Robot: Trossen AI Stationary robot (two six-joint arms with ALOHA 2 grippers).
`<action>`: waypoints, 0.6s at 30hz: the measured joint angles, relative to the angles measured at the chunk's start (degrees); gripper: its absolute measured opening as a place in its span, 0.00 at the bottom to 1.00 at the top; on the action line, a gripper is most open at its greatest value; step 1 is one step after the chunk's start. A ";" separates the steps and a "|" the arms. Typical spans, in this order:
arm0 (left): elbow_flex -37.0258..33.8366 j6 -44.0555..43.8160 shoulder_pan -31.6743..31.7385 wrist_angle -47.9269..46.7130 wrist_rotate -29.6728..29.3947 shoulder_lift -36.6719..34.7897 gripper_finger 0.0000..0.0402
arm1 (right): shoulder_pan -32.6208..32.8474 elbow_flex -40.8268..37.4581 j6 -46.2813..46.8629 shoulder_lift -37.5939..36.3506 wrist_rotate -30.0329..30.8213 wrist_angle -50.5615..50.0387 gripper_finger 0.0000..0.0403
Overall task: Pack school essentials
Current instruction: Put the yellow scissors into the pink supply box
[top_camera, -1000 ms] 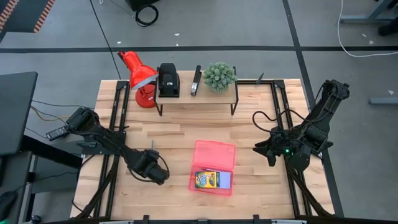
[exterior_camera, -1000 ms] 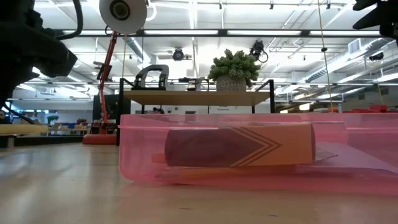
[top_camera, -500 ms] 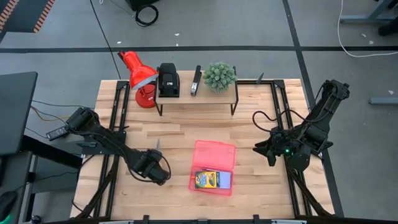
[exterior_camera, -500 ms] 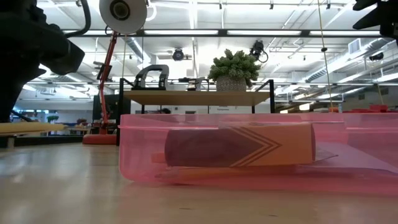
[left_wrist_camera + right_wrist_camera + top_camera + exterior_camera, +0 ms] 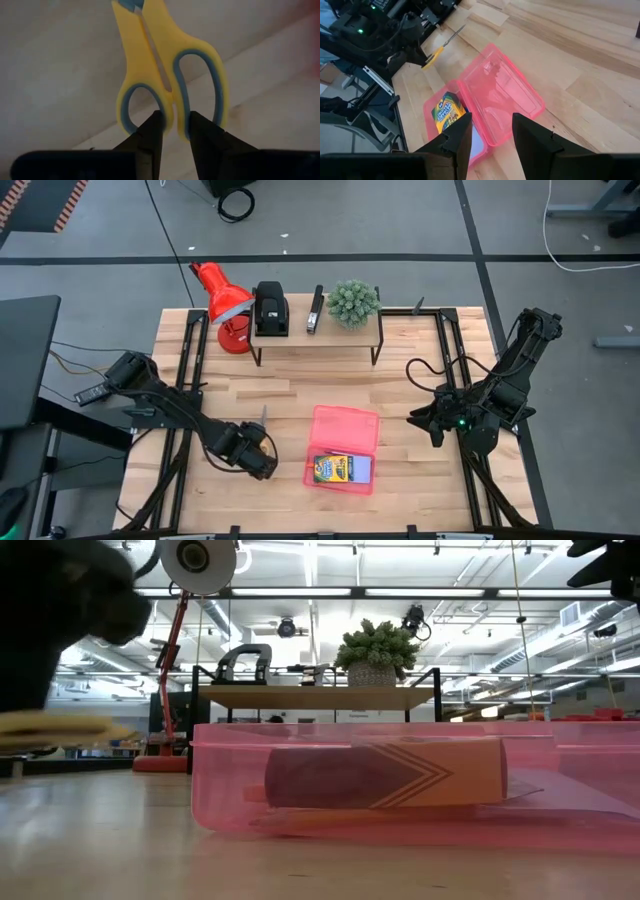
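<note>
Toward the worktop's front edge, left of centre, my left gripper [image 5: 262, 463] is pinched nearly closed on the yellow-handled scissors [image 5: 167, 75], fingers [image 5: 152, 135] clamping the bridge between the two handle loops, blades pointing toward the back edge. Just right of it the open pink case [image 5: 343, 448] holds the yellow-green crayon box [image 5: 333, 469] in its front half. Near the right edge my right gripper [image 5: 491, 131] hovers, fingers apart and holding nothing.

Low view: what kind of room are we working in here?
Probably a robotics lab or workshop in an open industrial space: exposed ceiling light strips, a butcher-block table with two arms mounted on it, and cables on the grey floor.
</note>
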 joint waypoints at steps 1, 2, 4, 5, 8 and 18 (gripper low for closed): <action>0.62 1.23 0.06 0.12 -1.02 -0.21 0.20 | 0.01 0.00 0.00 0.00 0.01 -0.01 0.36; 1.56 2.67 0.16 0.08 -2.29 -0.29 0.20 | 0.01 0.00 -0.01 0.01 0.08 -0.01 0.36; 3.78 6.78 0.53 0.46 -5.09 -0.30 0.20 | -0.01 -0.01 -0.02 0.04 0.59 -0.02 0.36; 4.83 8.91 0.71 0.48 -6.46 -0.30 0.21 | -0.01 0.00 0.00 0.10 1.00 -0.04 0.36; 8.05 16.09 1.50 0.74 -10.65 -0.30 0.23 | -0.01 -0.02 -0.01 0.47 1.63 -0.04 0.36; 13.52 34.07 6.00 0.42 -12.18 -0.26 0.21 | 0.00 -0.02 1.73 3.47 1.70 0.00 0.36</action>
